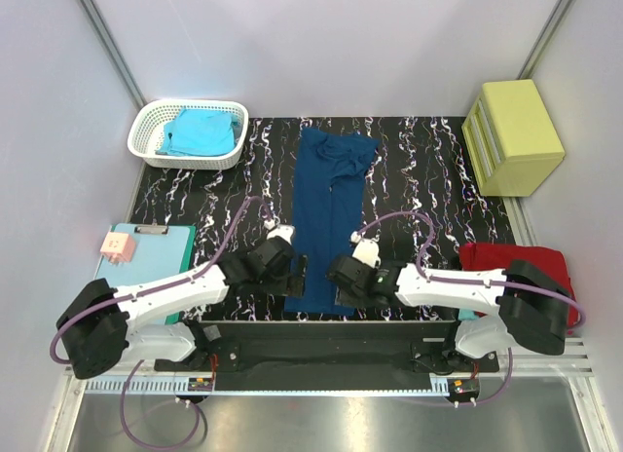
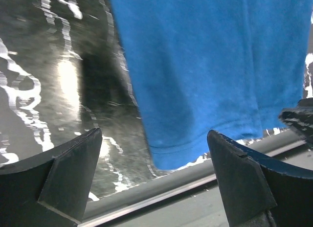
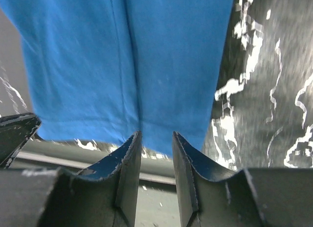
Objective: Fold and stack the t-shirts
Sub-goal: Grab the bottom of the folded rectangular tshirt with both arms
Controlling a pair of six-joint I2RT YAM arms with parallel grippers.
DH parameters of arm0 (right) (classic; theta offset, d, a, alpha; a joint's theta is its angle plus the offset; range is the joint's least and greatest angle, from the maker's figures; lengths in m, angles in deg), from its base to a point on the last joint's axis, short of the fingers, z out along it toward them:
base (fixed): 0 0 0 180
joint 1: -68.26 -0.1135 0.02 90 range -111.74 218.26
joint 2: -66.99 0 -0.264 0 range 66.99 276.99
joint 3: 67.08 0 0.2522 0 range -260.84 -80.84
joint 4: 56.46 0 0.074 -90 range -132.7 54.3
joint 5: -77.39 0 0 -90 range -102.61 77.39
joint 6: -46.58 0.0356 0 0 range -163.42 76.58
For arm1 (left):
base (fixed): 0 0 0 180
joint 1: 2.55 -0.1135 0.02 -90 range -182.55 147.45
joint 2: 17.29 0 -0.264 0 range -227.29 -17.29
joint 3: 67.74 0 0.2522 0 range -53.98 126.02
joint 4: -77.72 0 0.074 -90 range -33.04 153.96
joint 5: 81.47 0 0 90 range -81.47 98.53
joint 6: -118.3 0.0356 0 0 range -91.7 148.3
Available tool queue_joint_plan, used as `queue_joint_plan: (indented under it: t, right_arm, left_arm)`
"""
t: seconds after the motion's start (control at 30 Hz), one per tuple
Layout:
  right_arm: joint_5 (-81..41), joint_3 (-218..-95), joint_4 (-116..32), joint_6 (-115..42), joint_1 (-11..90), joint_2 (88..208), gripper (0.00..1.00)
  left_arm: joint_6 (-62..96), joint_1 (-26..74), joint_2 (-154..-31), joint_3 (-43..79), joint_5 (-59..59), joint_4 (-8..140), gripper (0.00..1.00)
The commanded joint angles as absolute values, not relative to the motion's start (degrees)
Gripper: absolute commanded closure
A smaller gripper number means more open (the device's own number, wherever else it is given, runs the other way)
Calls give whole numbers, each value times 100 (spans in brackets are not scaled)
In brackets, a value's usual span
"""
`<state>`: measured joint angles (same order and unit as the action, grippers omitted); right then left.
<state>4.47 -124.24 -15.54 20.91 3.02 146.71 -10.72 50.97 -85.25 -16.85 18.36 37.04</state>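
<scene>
I log: navy blue cotton t-shirt [image 1: 329, 218], narrowed lengthwise, centre of black table [image 1: 428, 179]; cross-folds, stacking outstanding. Left gripper [image 2: 154, 139] gaping, empty; right gripper [image 3: 156, 136] narrowly parted, empty; both at near hem. Turquoise t-shirt [image 1: 200, 132] pending in white basket [image 1: 146, 131].

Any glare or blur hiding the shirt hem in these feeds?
Left wrist: bright glare on the glossy black marbled tabletop beside the blue cotton t-shirt, hem slightly soft. Right wrist: hem readable, marble streaks smeared. Top external: sharp, evenly lit.
</scene>
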Motion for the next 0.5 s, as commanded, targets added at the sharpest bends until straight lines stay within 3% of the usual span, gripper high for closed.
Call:
queue_joint_plan:
  t: [0.0, 0.47]
  right_arm:
    - [848, -12470, -1053, 2618, 15, 14732, 61]
    - [945, -12066, -860, 3076, -39, 14494, 61]
  left_arm:
    - [-1388, 5352, -8698, -1680, 1829, 4093, 7]
    - [-1564, 5608, -8742, -1742, 1934, 4225, 6]
